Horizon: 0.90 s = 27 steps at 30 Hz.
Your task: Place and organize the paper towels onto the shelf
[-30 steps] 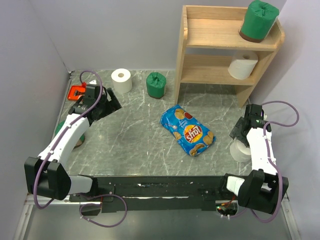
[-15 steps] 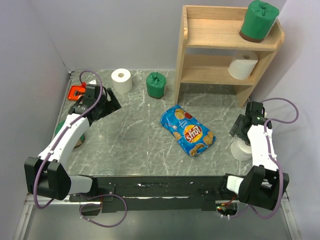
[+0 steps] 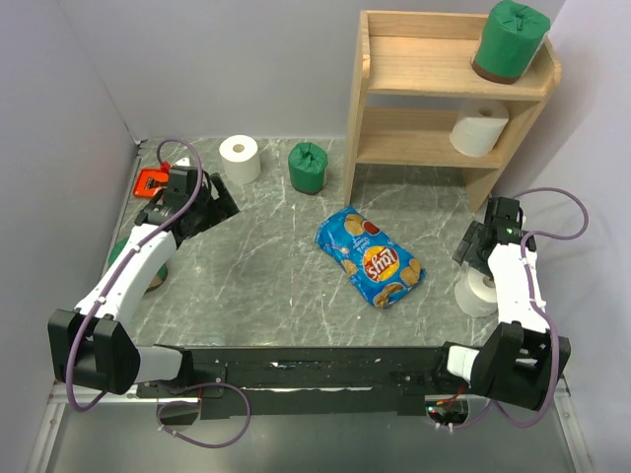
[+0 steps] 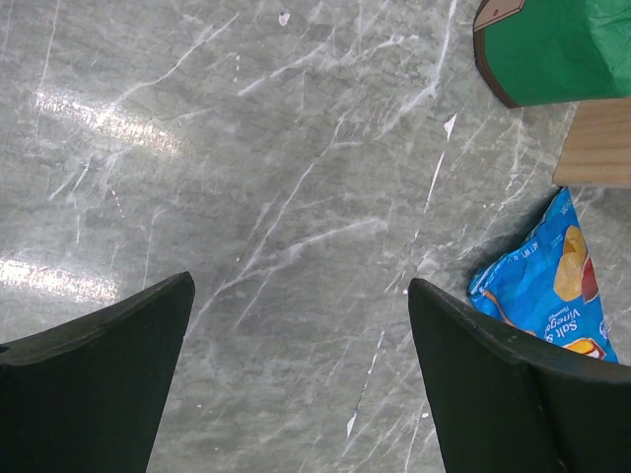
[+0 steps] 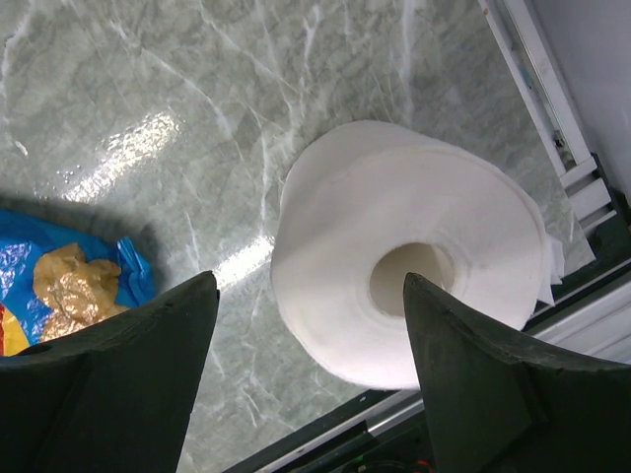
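Hovering above the white roll (image 3: 477, 296) at the top view's lower right, the right gripper (image 5: 308, 291) is holding its fingers (image 5: 128, 374) spread (left gripper (image 4: 301, 325) likewise, over the table (image 4: 246, 148)); advise centring the roll between them before closing.

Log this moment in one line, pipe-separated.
left hand open, empty | right hand open over loose white roll | shelf holds green roll, shelved white roll

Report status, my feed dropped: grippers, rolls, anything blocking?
Left gripper open, empty. Right gripper open over loose white roll, not gripping. Green roll on shelf top tier, shelved white roll below. Chip bag mid-table, not in the way.
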Each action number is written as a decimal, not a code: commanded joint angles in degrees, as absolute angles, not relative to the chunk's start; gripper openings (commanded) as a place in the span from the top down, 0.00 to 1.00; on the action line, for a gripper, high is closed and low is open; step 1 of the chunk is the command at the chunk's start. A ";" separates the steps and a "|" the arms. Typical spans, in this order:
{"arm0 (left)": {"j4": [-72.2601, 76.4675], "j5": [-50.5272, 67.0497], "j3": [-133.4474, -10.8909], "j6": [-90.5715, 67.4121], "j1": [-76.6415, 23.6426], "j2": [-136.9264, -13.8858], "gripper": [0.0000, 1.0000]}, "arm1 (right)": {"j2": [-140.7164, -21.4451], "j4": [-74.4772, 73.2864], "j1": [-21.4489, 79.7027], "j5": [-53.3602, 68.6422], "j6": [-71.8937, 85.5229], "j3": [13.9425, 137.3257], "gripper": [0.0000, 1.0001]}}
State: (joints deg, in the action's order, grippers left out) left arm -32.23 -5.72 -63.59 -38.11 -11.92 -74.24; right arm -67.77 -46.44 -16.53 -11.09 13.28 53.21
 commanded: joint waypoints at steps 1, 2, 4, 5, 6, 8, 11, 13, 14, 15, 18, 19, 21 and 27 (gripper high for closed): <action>-31.73 -5.89 -64.95 -37.18 -12.04 -74.09 0.04 | -69.17 -43.24 -16.87 -11.69 12.30 52.56 0.17; -31.73 -5.98 -65.04 -37.26 -12.04 -74.09 0.04 | -69.34 -43.07 -16.79 -11.52 12.39 52.30 0.18; -31.73 -6.15 -64.95 -37.27 -12.04 -74.09 0.04 | -69.87 -43.15 -16.96 -10.81 12.39 52.38 0.18; -31.82 -6.24 -64.95 -37.27 -12.04 -74.09 0.04 | -69.96 -43.07 -16.96 -10.90 12.57 52.47 0.18; -31.90 -6.41 -64.95 -37.18 -12.04 -74.09 0.04 | -70.13 -43.07 -16.96 -10.90 12.66 52.47 0.19; -31.90 -6.68 -65.04 -37.18 -12.04 -74.00 0.04 | -70.75 -42.89 -17.05 -10.46 12.92 52.47 0.18; -31.90 -6.94 -64.95 -37.18 -12.04 -73.92 0.04 | -71.63 -42.71 -17.14 -9.93 13.45 52.56 0.19; -31.99 -7.12 -64.95 -37.18 -12.04 -73.92 0.04 | -72.24 -42.63 -17.14 -9.84 13.62 52.56 0.20; -31.99 -7.21 -65.04 -37.18 -12.04 -73.92 0.04 | -72.51 -42.63 -17.23 -9.67 13.71 52.56 0.21; -31.99 -7.21 -65.04 -37.09 -12.04 -73.92 0.04 | -72.60 -42.54 -17.23 -9.49 13.71 52.56 0.23; -31.99 -7.21 -65.13 -37.09 -12.04 -74.00 0.04 | -73.12 -41.93 -17.23 -8.44 13.27 52.56 0.32; -32.08 -7.29 -65.13 -37.09 -12.04 -74.00 0.04 | -73.12 -41.84 -17.23 -8.18 12.84 52.47 0.34; -32.08 -7.29 -65.21 -37.09 -12.04 -73.92 0.04 | -72.95 -41.40 -17.23 -7.48 12.13 52.56 0.39; -31.82 -6.68 -65.13 -37.18 -12.04 -73.39 0.04 | -69.27 -40.52 -14.95 -5.45 5.81 53.87 0.51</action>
State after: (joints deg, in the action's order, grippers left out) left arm -32.27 -6.35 -63.59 -38.11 -11.92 -74.22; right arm -72.64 -43.07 -16.64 -7.42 9.91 52.80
